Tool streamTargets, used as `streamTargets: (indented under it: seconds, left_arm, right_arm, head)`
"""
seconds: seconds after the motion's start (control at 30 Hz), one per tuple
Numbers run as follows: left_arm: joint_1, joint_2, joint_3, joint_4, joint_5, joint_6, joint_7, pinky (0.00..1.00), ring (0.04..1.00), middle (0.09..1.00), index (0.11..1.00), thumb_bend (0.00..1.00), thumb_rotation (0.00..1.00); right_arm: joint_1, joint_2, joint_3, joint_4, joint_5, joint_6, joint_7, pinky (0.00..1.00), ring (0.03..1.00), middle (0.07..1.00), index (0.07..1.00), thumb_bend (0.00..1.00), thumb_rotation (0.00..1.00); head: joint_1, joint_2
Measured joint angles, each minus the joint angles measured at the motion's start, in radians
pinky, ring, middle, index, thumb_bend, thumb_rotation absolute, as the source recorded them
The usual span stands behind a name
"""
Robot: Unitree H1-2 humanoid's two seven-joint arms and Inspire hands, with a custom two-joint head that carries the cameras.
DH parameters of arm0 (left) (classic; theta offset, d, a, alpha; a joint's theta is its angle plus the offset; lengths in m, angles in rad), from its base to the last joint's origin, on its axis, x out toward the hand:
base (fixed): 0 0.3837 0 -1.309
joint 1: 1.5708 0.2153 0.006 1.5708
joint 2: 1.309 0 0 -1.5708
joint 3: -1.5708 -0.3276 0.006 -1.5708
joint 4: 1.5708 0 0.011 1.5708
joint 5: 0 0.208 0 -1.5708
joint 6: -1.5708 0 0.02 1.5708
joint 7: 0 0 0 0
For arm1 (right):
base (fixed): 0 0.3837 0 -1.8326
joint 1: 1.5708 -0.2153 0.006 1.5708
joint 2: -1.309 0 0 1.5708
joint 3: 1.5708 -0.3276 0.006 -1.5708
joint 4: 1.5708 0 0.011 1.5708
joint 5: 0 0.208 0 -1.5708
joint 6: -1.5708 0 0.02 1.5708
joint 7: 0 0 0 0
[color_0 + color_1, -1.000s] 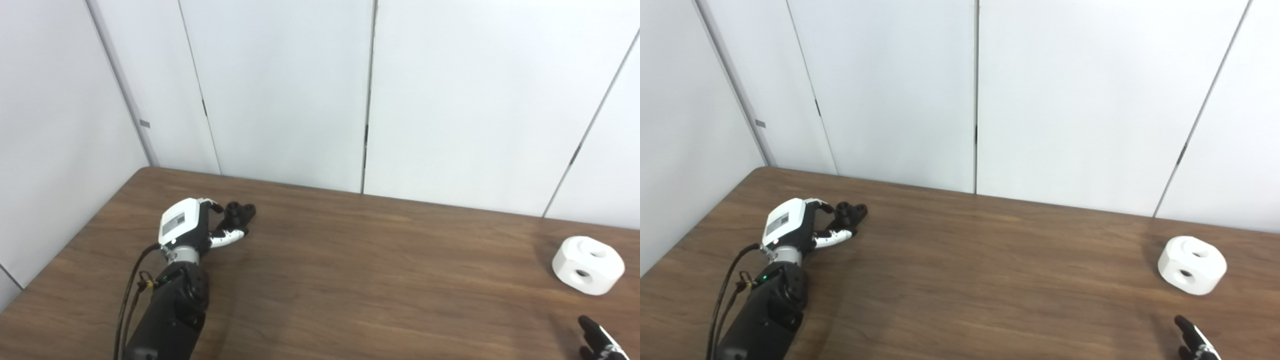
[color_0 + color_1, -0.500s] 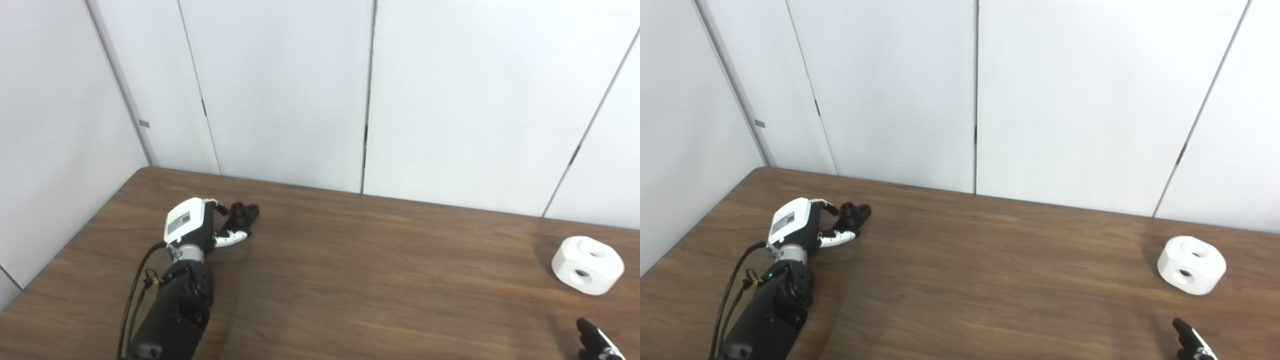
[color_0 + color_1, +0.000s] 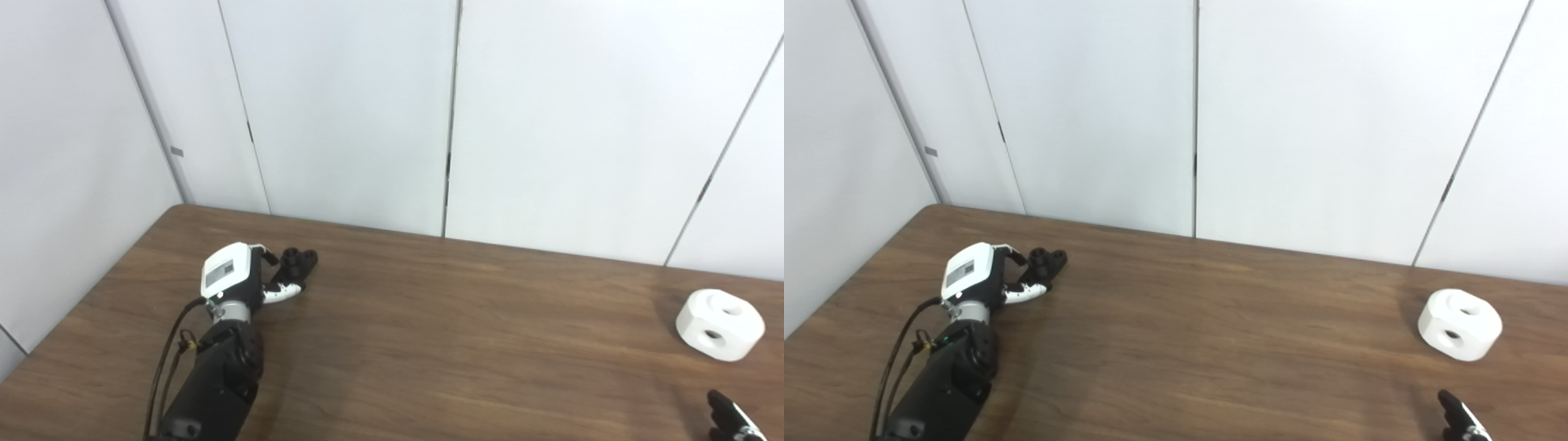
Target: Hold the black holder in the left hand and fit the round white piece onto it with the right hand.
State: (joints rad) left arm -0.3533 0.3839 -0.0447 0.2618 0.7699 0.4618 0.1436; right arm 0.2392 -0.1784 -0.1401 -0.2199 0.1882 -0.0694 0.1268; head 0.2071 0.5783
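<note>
**Left hand closing on the holder, white piece untouched**

The black holder (image 3: 298, 261) sits near the tabletop's (image 3: 429, 343) far left corner, with the left hand (image 3: 242, 278) wrapped partly around it, fingers curled against it; whether it's firmly clamped I cannot tell. The round white piece (image 3: 720, 324) lies well apart at the right. The right hand (image 3: 732, 419) barely shows; its state is unclear. Next comes lifting the holder, I'd say.
</note>
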Motion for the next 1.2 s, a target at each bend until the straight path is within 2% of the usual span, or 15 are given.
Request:
streamTargets:
  seconds: [0.4, 0.63, 0.67, 0.7, 0.77, 1.2]
  left_arm:
    - [-0.004, 0.000, -0.016, 0.020, -0.001, 0.000, 0.014, 0.92, 0.893, 0.826, 0.603, 0.81, 0.31]
    - [-0.009, -0.001, -0.014, 0.043, -0.019, -0.010, 0.051, 0.92, 0.869, 0.784, 0.516, 0.79, 0.23]
    - [-0.011, -0.002, -0.012, 0.047, -0.026, -0.012, 0.057, 0.92, 0.867, 0.780, 0.498, 0.63, 0.14]
    - [-0.011, -0.002, -0.012, 0.050, -0.031, -0.015, 0.064, 0.92, 0.866, 0.777, 0.491, 0.58, 0.11]
    - [-0.012, -0.003, -0.012, 0.055, -0.042, -0.033, 0.085, 0.92, 0.862, 0.768, 0.483, 0.53, 0.08]
    - [-0.017, -0.004, -0.012, 0.067, -0.082, -0.050, 0.119, 0.84, 0.838, 0.753, 0.482, 0.52, 0.05]
  right_arm:
    - [0.003, 0.005, 0.000, -0.017, 0.006, 0.024, -0.006, 1.00, 0.996, 0.944, 0.877, 0.62, 0.78]
    - [0.003, 0.005, 0.000, -0.018, 0.007, 0.025, -0.006, 1.00, 0.993, 0.942, 0.875, 0.61, 0.77]
    - [0.003, 0.005, 0.000, -0.018, 0.008, 0.024, -0.006, 1.00, 0.993, 0.942, 0.874, 0.61, 0.77]
    - [0.003, 0.005, 0.000, -0.018, 0.008, 0.024, -0.006, 1.00, 0.993, 0.941, 0.874, 0.61, 0.77]
    - [0.003, 0.005, 0.000, -0.018, 0.011, 0.024, -0.006, 1.00, 0.995, 0.946, 0.878, 0.61, 0.77]
    - [0.004, 0.005, -0.001, -0.017, 0.020, 0.023, -0.006, 1.00, 0.986, 0.935, 0.874, 0.60, 0.76]
  head:
    - [-0.002, 0.006]
    - [-0.002, 0.008]
    - [-0.002, 0.008]
    - [-0.003, 0.011]
    - [-0.003, 0.011]
    - [-0.005, 0.014]
